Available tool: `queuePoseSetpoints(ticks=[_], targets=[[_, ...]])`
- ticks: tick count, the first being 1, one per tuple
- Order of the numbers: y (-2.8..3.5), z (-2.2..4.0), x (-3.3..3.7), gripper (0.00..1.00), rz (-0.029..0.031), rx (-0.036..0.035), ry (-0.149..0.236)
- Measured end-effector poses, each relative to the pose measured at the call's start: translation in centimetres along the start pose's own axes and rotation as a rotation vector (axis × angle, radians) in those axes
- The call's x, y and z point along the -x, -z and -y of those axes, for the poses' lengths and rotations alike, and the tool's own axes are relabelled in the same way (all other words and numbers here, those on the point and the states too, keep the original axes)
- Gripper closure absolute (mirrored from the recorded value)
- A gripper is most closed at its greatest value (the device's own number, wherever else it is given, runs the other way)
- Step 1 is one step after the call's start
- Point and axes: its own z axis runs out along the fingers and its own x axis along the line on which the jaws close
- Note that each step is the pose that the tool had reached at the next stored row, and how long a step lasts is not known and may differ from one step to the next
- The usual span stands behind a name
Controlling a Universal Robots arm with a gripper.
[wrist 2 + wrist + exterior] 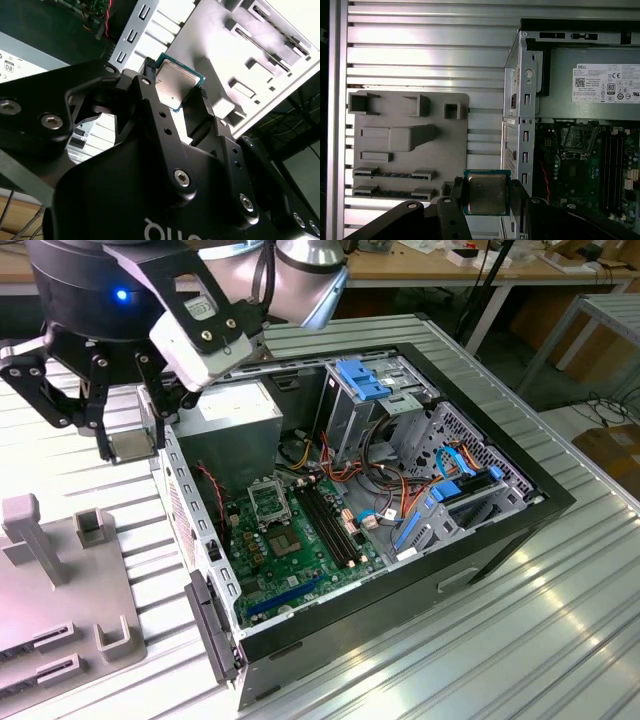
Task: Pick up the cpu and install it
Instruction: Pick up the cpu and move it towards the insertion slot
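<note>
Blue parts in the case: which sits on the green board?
The long blue slot, flat on the green board; the other blue pieces sit on the metal drive cages.

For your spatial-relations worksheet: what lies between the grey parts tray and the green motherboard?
In the first wrist view, a strip of slatted table, then the computer case's metal wall, separate the grey tray from the motherboard.

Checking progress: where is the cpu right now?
In the first wrist view the cpu is clamped in the hand, over the table between the grey fixture plate and the open computer case.
</note>
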Motion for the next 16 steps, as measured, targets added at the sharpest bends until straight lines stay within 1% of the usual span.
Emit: queuePoseSetpoints(ticks=[9,10,12,13,16], targets=[[0.08,0.06,1.73,0.53,0.0001,0.0001,0.000],[0.10,0.07,2.11,0.53,0.0000,0.0000,0.000],[0.12,0.08,2.52,0.53,0.0001,0.0001,0.000],[0.14,0.09,2.84,0.53,0.0000,0.0000,0.000],[0.16,0.11,3.34,0.53,0.0000,0.0000,0.000]])
